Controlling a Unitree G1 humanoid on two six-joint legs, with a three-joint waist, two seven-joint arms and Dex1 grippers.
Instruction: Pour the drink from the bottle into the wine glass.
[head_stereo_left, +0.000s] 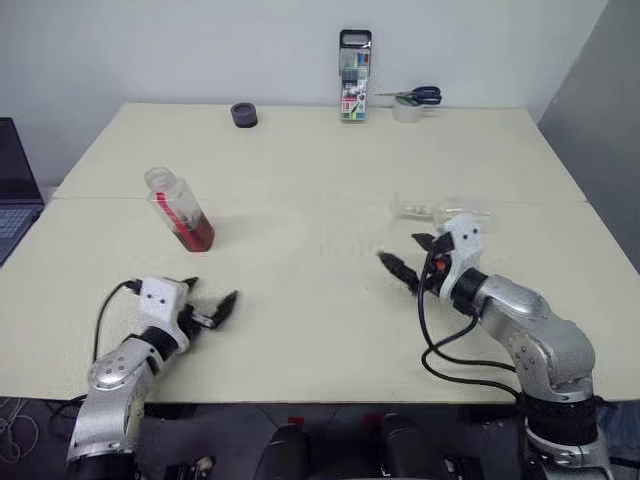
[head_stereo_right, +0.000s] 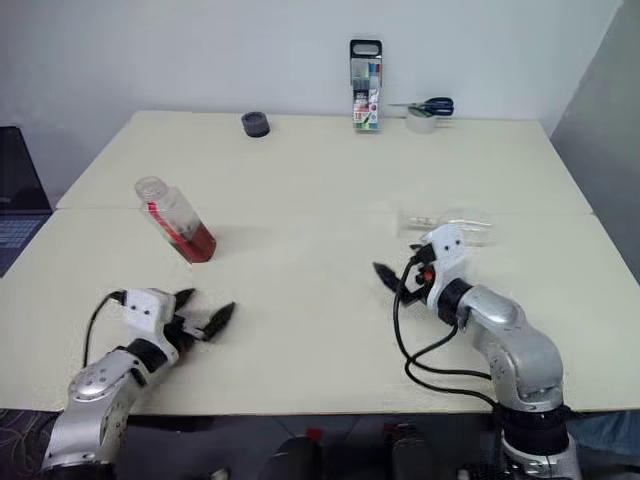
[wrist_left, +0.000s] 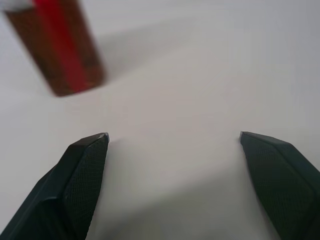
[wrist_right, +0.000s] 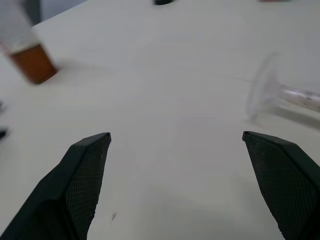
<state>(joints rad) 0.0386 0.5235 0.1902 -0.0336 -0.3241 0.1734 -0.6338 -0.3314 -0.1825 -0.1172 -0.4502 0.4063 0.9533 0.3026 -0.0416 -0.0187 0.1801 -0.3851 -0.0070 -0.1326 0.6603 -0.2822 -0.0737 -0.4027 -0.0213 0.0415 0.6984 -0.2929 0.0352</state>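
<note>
The bottle (head_stereo_left: 180, 210) stands upright on the left half of the table, a red label strip down its side. The reddish-brown drink (head_stereo_left: 196, 233) fills its lower part. On the right half, the wine glass (head_stereo_left: 440, 210) lies on its side, its foot (wrist_right: 262, 92) pointing left. My left gripper (head_stereo_left: 210, 297) hovers open near the front edge, short of the bottle (wrist_left: 60, 50), with nothing between its fingers. My right gripper (head_stereo_left: 398, 250) is open and empty too, just in front of the glass and pointing left across the table.
A tall marker case (head_stereo_left: 354, 75) stands at the back edge. A dark round object (head_stereo_left: 244, 114) sits to its left, and scissors on a tape roll (head_stereo_left: 412, 100) to its right. A laptop (head_stereo_left: 15, 190) sits off the table's left side.
</note>
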